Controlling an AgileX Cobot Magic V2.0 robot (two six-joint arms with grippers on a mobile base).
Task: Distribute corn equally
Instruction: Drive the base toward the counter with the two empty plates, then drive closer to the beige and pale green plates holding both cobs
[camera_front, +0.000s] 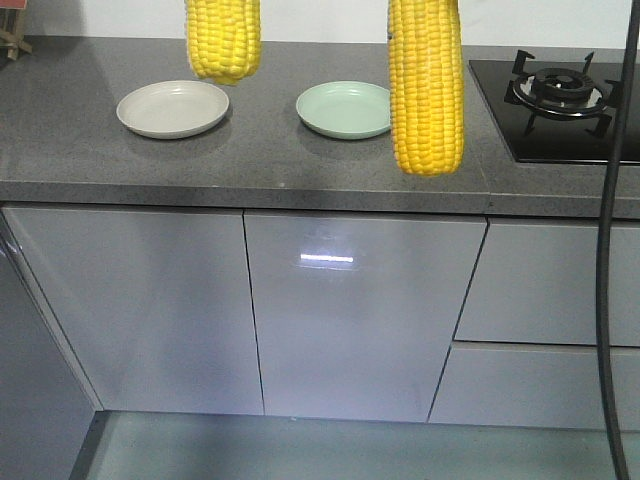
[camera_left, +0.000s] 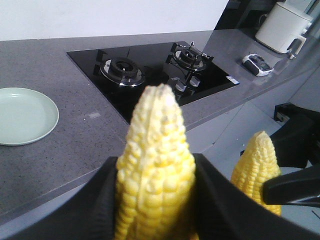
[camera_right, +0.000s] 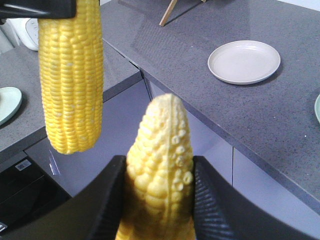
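Observation:
Two yellow corn cobs hang in front of the counter. The left corn hangs before the beige plate. The right corn hangs lower, beside the green plate. Both grippers are above the front view's top edge. In the left wrist view my left gripper is shut on a corn cob, and the other cob shows to its right. In the right wrist view my right gripper is shut on its corn, with the other cob hanging at upper left.
A black gas hob lies at the counter's right end. Grey cabinet doors run below the counter edge. A black cable hangs at the right. A white kettle and a small device stand beyond the hob.

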